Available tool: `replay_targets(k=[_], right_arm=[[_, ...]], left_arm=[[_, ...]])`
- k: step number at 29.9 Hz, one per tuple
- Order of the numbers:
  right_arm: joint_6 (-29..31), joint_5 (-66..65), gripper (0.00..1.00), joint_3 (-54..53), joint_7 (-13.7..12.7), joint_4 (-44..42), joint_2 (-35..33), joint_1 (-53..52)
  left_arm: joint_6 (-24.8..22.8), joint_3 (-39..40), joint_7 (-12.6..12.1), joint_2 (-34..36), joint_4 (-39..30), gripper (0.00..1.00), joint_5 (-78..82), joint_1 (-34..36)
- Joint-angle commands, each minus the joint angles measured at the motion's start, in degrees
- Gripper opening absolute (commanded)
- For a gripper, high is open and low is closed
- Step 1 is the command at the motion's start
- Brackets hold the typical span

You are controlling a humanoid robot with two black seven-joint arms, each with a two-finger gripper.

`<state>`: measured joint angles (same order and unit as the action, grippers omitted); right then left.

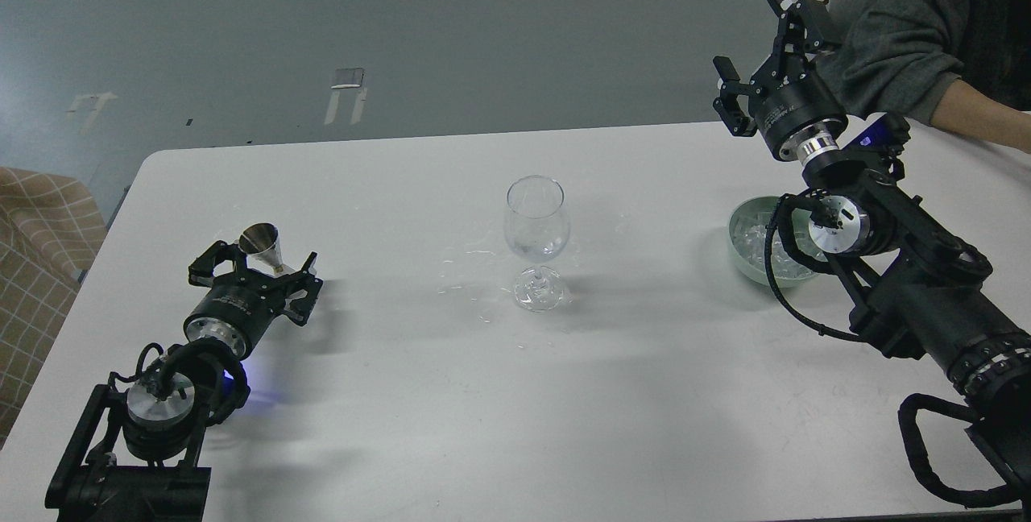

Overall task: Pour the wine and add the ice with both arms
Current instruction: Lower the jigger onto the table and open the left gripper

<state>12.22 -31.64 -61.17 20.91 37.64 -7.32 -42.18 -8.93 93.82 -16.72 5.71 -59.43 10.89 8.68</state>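
Note:
A clear wine glass (537,220) stands at the table's middle, with a little clear wine (535,247) in the bottom of its bowl. A small steel jigger (261,243) stands slightly tilted at the left, between the spread fingers of my left gripper (256,267), which is open around its base. My right gripper (759,43) is open and empty, raised above the far right of the table. Below it a pale green bowl (739,252) holds ice (750,236), partly hidden by my right arm.
A person's grey-sleeved arm (902,31) rests at the table's far right corner, close behind my right gripper. Clear droplets or bits (465,264) lie on the table left of the glass foot. A beige checked seat (36,224) stands off the left edge.

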Motion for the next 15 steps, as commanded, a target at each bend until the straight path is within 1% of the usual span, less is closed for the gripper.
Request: replay_targets(k=[1,7,9,12,14,15], right_arm=[[0.0,0.0,1.00,0.0,0.0,0.1,-0.2,0.0],[0.0,0.0,1.00,0.0,0.0,0.1,-0.3,0.0],[0.0,0.0,1.00,-0.1,0.0,0.2,-0.3,0.1],[0.0,0.0,1.00,-0.1,0.0,0.2,-0.4,0.1],[0.0,0.0,1.00,0.0,0.0,0.7,-0.5,0.1],[0.0,0.0,1.00,0.0,0.0,0.9,-0.7,0.1]], left_arm=[[-0.2,0.0,-0.2,0.3,0.0,0.97,0.0,-0.1],[-0.5,2.1,-0.8,2.2,0.0,0.98,-1.0,-1.1],[-1.3,3.3,-0.9,3.3,-0.1,0.98,-2.4,-1.8],[-4.3,4.3,-1.7,5.4,-0.2,0.98,-3.9,-3.9],[-6.7,4.7,-3.1,6.9,-0.8,0.98,-5.1,-5.8],[-8.4,4.9,-4.1,7.8,-0.8,0.98,-5.8,-7.1]])
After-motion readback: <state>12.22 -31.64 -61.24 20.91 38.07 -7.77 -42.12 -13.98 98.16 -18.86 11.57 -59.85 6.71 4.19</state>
